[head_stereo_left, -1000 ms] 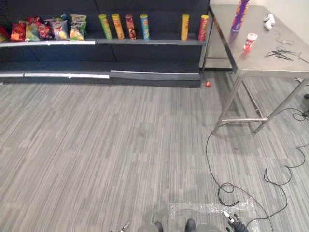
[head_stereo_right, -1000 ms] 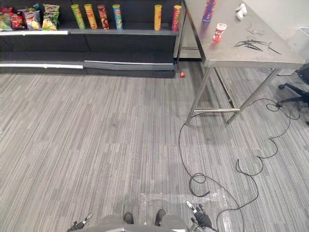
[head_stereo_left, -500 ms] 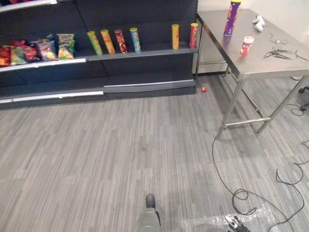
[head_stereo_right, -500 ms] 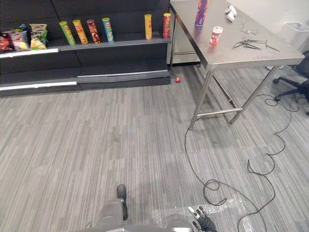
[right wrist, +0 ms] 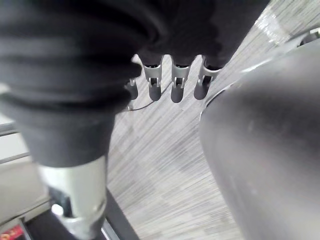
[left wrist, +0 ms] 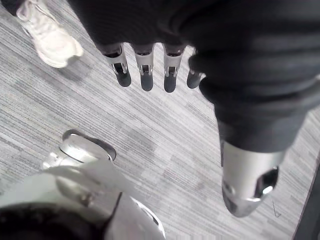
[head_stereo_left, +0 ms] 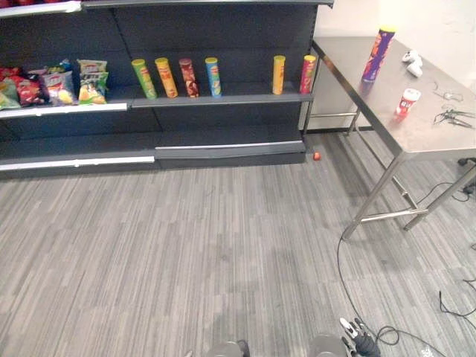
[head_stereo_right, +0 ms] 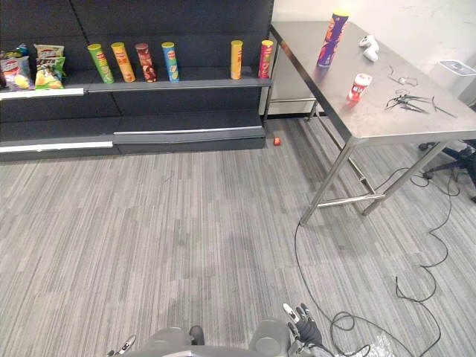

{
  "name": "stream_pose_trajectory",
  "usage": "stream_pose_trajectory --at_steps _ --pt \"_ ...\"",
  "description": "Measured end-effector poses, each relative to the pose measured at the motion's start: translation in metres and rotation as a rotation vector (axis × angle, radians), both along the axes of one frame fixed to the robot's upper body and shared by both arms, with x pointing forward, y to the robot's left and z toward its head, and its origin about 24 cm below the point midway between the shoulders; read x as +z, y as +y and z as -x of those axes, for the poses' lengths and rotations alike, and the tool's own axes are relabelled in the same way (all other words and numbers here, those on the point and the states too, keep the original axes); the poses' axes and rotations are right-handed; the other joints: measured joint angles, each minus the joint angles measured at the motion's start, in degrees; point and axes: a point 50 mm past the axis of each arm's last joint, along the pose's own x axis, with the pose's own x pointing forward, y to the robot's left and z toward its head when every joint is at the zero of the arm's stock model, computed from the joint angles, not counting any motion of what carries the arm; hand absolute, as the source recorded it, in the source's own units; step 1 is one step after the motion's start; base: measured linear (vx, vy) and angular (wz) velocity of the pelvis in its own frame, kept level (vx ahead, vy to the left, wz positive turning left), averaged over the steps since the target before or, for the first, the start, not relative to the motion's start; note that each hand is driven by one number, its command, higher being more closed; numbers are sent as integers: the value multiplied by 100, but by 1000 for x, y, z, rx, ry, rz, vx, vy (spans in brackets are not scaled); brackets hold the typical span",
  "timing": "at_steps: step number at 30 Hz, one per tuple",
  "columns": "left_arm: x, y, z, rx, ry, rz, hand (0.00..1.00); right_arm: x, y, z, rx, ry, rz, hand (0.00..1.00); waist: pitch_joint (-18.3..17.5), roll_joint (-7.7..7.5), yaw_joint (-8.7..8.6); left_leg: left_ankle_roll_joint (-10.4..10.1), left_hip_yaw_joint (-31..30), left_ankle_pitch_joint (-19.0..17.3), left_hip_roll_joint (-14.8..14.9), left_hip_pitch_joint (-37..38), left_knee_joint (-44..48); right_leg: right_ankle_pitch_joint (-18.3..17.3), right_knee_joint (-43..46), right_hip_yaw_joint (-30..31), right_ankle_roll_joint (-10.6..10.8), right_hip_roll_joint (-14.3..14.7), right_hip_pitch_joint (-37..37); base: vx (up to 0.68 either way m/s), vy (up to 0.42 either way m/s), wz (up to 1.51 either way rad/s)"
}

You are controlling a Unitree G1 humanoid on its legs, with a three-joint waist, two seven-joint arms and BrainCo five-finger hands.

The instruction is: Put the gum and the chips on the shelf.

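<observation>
A tall purple chips tube (head_stereo_left: 378, 53) stands upright at the far end of the steel table (head_stereo_left: 387, 126) on the right. Nearer on the same table stands the gum, a small red and white tub (head_stereo_left: 407, 100). The dark shelf (head_stereo_left: 223, 99) runs along the back wall to the left of the table. My right hand (head_stereo_right: 301, 327) hangs low at the bottom of the view, far from the table, with straight fingers (right wrist: 177, 87) that hold nothing. My left hand (left wrist: 146, 76) also hangs over the grey floor, open and empty.
Several chip tubes (head_stereo_left: 178, 77) stand on the shelf, with snack bags (head_stereo_left: 52, 83) at its left end. A small red thing (head_stereo_left: 317, 156) lies on the floor by the shelf's corner. A white object (head_stereo_left: 411, 63) and black wires (head_stereo_left: 450, 115) lie on the table. A person's white shoe (left wrist: 47, 35) is close to my left hand.
The camera has shifted: shelf and table now sit lower and closer in the picture. The gum and the chips stay in place on the table. Both hands still hang low.
</observation>
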Motion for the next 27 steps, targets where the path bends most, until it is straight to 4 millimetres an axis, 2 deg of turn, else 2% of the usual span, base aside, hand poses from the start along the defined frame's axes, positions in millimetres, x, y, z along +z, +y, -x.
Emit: stream_pose_trajectory --at_steps 1,2,3,4,5,6,7,8,9,10,11,12,13,14,15,16,17,18,19,21,22,24,25,27 --pt "0 0 0 -3 2 0 0 1 0 -2 13 -14 9 0 16 13 -22 -93 -7 -139 148 174 -25 27 -866 -203 20 272 -215 346 -156 7" --pt "0 0 0 -5 3 -1 0 2 -1 -3 16 -21 14 0 20 17 -23 -159 -27 -230 236 266 -34 129 -1459 -207 124 406 -326 353 -181 15" --pt "0 0 0 -5 3 -1 0 3 -1 -4 15 -27 16 0 18 21 -24 -225 -56 -289 288 328 -51 277 -1876 -192 130 458 -372 399 -223 34" --pt "0 -1 -1 -5 2 -1 0 4 -1 -5 10 -43 21 0 22 32 -48 -383 -190 -416 397 472 -110 702 -2802 -101 143 509 -429 557 -354 67" --pt "0 0 -1 -9 5 -6 0 4 -1 -2 -6 -44 21 0 22 30 -58 -599 -425 -615 488 640 -142 1096 -3571 180 319 454 -442 486 -307 71" --pt "0 0 0 -8 5 -6 0 4 -1 -2 -10 -43 20 0 23 29 -58 -623 -483 -655 504 683 -147 1122 -3623 218 341 434 -446 541 -366 80" --pt "-1 -6 0 9 6 9 0 5 -4 2 -32 -41 28 0 25 92 -68 -736 -658 -830 615 915 -191 1509 -3234 118 343 422 -447 456 -294 66" --pt "-2 -12 0 28 -1 28 0 7 -11 1 -43 -51 50 0 52 239 -51 -725 -742 -802 828 1032 -179 1457 -2762 16 250 530 -521 564 -364 60" --pt "-3 -16 -1 29 -6 37 0 9 -13 -1 -46 -61 59 0 53 329 -33 -729 -766 -711 862 1056 -137 1327 -2606 -48 55 563 -535 520 -323 30" --pt "-4 -24 -5 30 -16 62 0 12 -13 -9 -42 -90 64 0 33 455 5 -732 -731 -467 928 1031 44 1085 -2417 -117 -104 653 -543 598 -377 9" --pt "-4 -24 -7 37 -24 66 0 13 -8 -15 -24 -95 50 0 36 459 0 -734 -767 -205 965 975 297 861 -2263 -168 -129 672 -475 490 -307 6" --pt "-4 -24 -8 44 -28 68 0 12 -8 -15 -14 -86 51 0 35 460 -1 -730 -794 -96 989 925 489 737 -2195 -187 -147 691 -404 477 -285 7" --pt "-4 -24 -8 67 -32 69 0 12 -8 -16 -17 -74 50 0 19 487 -7 -710 -808 130 1056 742 1160 512 -2100 -250 -213 722 -213 427 -229 11" --pt "-3 -25 -11 94 -52 74 0 11 -8 -15 -16 -60 46 0 -7 529 -45 -766 -874 483 1185 357 2109 336 -2102 -332 -261 799 15 516 -264 12" --pt "-3 -26 -11 113 -59 76 0 11 -8 -14 -14 -54 46 0 5 505 -58 -840 -949 769 1252 150 2584 261 -2143 -362 -285 859 147 512 -202 10" --pt "-3 -25 -9 157 -68 82 0 10 -8 -13 -7 -42 47 0 -13 543 -60 -1077 -986 1210 1434 -306 3599 104 -2277 -372 -374 998 432 346 -85 4" --pt "-3 -26 -7 177 -66 87 0 10 -7 -13 1 -38 50 0 -17 552 -71 -1103 -953 1144 1491 -577 4131 61 -2357 -384 -395 1057 574 420 -73 5" --pt "-3 -25 -8 211 -79 95 0 9 -5 -13 20 -27 55 0 -7 529 -62 -1032 -859 866 1528 -1047 4892 26 -2562 -404 -453 1126 895 410 -41 3" --pt "-2 -26 -11 224 -96 100 0 8 -3 -11 40 -15 56 0 4 475 -21 -974 -601 523 1508 -1385 5153 29 -2798 -419 -455 1147 1234 408 -30 -2" --pt "-1 -24 -12 246 -122 105 0 5 -1 -7 39 7 46 0 9 401 56 -870 -184 116 1437 -1700 4756 64 -3049 -409 -392 1107 1614 374 23 -17" --pt "-1 -24 -13 260 -145 111 0 4 1 -6 40 15 40 0 4 351 79 -814 74 -32 1325 -1793 4069 49 -3185 -372 -360 1030 1807 442 113 -30" --pt "0 -22 -16 274 -167 113 0 3 4 -4 39 23 29 0 15 260 155 -765 376 -33 1132 -1810 2870 -13 -3239 -258 -241 845 1966 395 167 -33" --pt "1 -21 -16 274 -171 107 0 2 5 -3 38 30 22 0 26 218 177 -651 418 117 984 -1814 1858 -83 -3270 -185 -123 701 2059 385 234 -28" --pt "1 -20 -14 281 -170 91 0 1 7 -2 36 35 13 0 38 182 188 -691 177 671 876 -1780 125 -302 -3352 -39 111 473 2258 395 325 -29"
